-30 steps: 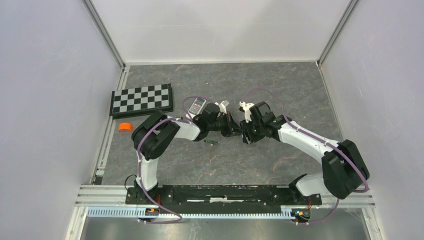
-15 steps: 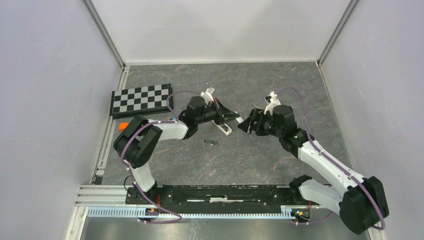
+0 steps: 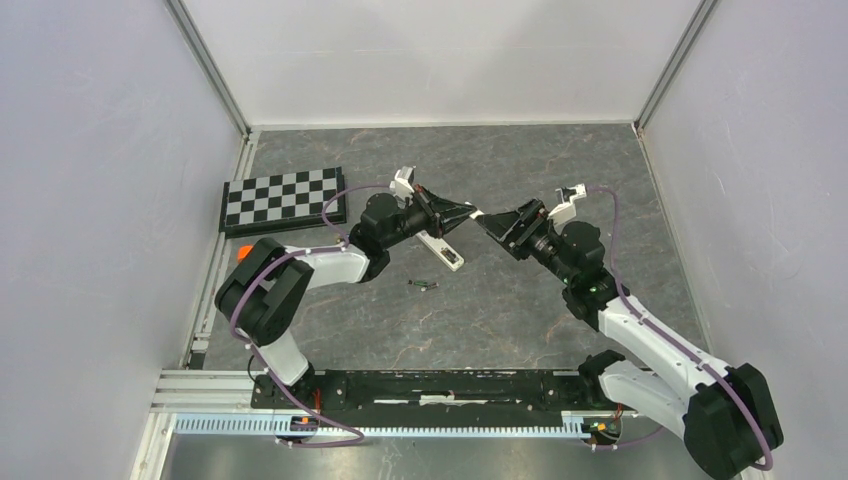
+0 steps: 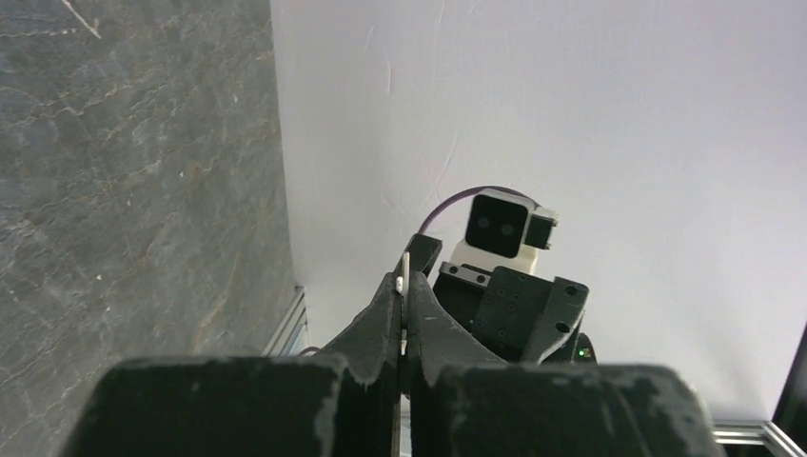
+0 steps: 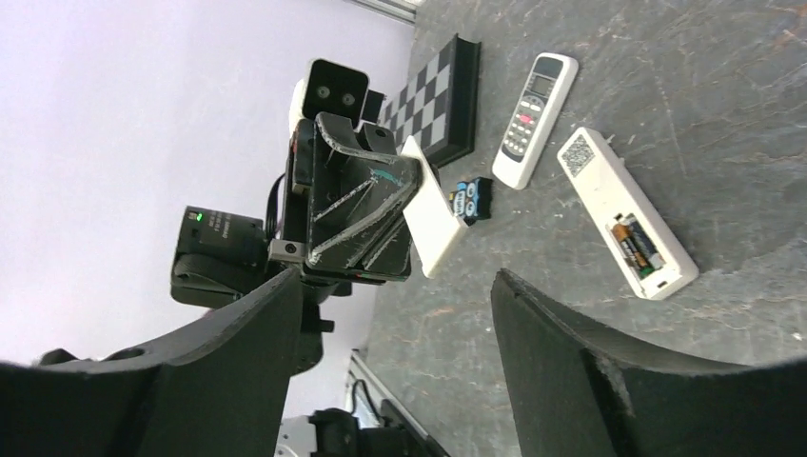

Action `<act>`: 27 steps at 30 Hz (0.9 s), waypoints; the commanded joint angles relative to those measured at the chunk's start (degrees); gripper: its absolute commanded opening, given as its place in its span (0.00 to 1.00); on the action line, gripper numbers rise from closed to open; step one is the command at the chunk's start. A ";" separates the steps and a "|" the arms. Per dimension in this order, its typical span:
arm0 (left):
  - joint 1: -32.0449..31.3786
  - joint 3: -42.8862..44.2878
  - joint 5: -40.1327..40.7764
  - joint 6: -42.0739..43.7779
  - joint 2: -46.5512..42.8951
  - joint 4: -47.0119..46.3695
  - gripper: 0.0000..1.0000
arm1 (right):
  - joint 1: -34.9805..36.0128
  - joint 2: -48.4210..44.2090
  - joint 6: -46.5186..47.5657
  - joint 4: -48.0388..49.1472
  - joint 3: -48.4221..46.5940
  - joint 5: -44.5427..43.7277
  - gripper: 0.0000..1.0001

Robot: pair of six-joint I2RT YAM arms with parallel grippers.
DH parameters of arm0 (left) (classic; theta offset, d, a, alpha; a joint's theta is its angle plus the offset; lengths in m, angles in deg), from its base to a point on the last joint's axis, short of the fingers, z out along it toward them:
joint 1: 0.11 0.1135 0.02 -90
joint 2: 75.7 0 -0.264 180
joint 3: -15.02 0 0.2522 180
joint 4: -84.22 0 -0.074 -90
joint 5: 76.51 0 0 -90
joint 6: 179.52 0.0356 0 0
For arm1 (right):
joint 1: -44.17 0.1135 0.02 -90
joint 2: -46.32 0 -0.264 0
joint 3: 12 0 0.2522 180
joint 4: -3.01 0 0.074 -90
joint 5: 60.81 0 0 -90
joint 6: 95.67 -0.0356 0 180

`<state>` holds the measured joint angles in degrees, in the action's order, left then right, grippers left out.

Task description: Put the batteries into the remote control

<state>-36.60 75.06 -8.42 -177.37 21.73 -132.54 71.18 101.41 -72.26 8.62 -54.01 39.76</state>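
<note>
The white remote control (image 5: 623, 214) lies face down on the dark mat with its battery bay uncovered, and batteries (image 5: 636, 243) sit in that bay. From above the same remote control (image 3: 441, 251) shows under the arms. Two more dark batteries (image 5: 471, 200) lie loose beside it, seen from above as small batteries (image 3: 423, 285). My left gripper (image 3: 468, 214) is shut on a thin white cover plate (image 5: 433, 214), held in the air and seen edge-on as a cover plate (image 4: 404, 276). My right gripper (image 5: 395, 286) faces it, open and holding nothing.
A second white remote with buttons (image 5: 535, 119) lies by a folded checkerboard (image 3: 283, 198) at the back left. An orange object (image 3: 243, 252) peeks out beside the left arm. Metal rails run along the mat's left and near edges.
The two grippers were together low over the mat. The right gripper opened and rose toward the back. The left gripper rose toward the back with the white cover plate, uncovering the remote.
</note>
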 commanded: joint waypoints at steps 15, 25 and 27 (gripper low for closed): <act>-0.17 -3.17 2.00 -5.43 -3.52 -7.92 0.02 | 0.20 5.29 -11.96 20.42 4.65 -0.86 0.42; -0.21 -3.94 -1.65 -4.93 -2.97 -8.80 0.02 | 0.16 7.80 -12.56 20.58 5.20 0.04 0.15; -0.16 -4.05 -2.11 -4.70 -3.04 -8.72 0.03 | 0.13 8.09 -13.17 21.58 5.97 0.15 0.10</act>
<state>-36.53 71.44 -7.63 -181.42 20.16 -138.26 71.18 108.86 -84.32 26.15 -49.24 39.21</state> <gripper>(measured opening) 0.043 0.146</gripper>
